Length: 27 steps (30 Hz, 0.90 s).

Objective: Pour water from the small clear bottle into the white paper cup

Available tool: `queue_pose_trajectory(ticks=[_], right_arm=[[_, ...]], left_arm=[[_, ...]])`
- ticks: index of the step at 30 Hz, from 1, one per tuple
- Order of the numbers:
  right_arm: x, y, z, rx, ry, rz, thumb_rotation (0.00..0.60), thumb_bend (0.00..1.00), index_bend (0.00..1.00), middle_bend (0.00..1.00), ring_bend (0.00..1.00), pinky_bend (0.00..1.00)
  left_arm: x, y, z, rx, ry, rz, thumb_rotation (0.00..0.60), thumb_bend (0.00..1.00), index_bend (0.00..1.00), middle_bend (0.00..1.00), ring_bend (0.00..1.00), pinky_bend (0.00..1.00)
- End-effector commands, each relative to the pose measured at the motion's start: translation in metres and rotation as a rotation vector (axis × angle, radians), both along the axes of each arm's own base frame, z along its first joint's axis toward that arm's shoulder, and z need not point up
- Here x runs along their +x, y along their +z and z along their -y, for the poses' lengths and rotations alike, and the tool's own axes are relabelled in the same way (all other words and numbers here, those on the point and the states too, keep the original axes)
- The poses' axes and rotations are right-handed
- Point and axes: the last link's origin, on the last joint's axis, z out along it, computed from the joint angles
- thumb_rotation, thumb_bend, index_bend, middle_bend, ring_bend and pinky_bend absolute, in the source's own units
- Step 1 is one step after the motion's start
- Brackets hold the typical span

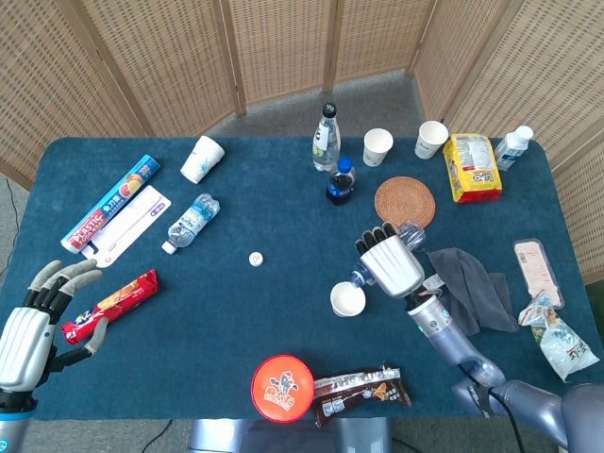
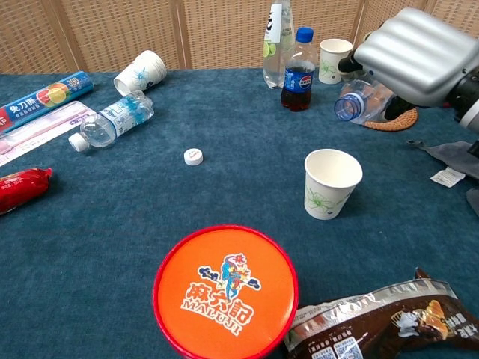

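My right hand (image 1: 391, 263) (image 2: 415, 54) grips a small clear uncapped bottle (image 2: 361, 103) (image 1: 359, 276), held on its side with the open mouth pointing left. The bottle hangs above and behind the white paper cup (image 2: 331, 183) (image 1: 347, 300), which stands upright on the blue table. A white bottle cap (image 2: 194, 155) (image 1: 255, 258) lies to the cup's left. My left hand (image 1: 36, 321) hovers open at the table's near left edge, beside a red snack pack (image 1: 111, 304).
An orange round lid (image 2: 225, 290) and a brown snack wrapper (image 2: 382, 320) lie near the front edge. A cola bottle (image 2: 299, 69), a tall clear bottle (image 2: 278, 31), upright cups (image 2: 334, 60) and a woven coaster (image 1: 405, 202) are behind. A capped bottle (image 2: 111, 118) and a tipped cup (image 2: 141, 72) lie left. Grey cloth (image 1: 470, 285) right.
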Motion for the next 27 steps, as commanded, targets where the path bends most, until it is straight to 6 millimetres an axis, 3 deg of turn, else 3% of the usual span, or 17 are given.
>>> queue_pose_trajectory(ticks=[1, 27], right_arm=[[0.0, -0.0008, 0.0012, -0.007, 0.001, 0.022, 0.6, 0.2, 0.69, 0.75, 0.62, 0.51], [-0.0042, 0.0049, 0.0035, -0.078, 0.119, 0.045, 0.6, 0.2, 0.7, 0.75, 0.64, 0.49]], left_arm=[[0.0004, 0.0001, -0.0006, 0.0, -0.001, 0.0, 0.467, 0.47, 0.2, 0.2, 0.18, 0.08], [0.0055, 0.0018, -0.0029, 0.0, -0.007, -0.004, 0.464, 0.47, 0.2, 0.2, 0.18, 0.08]])
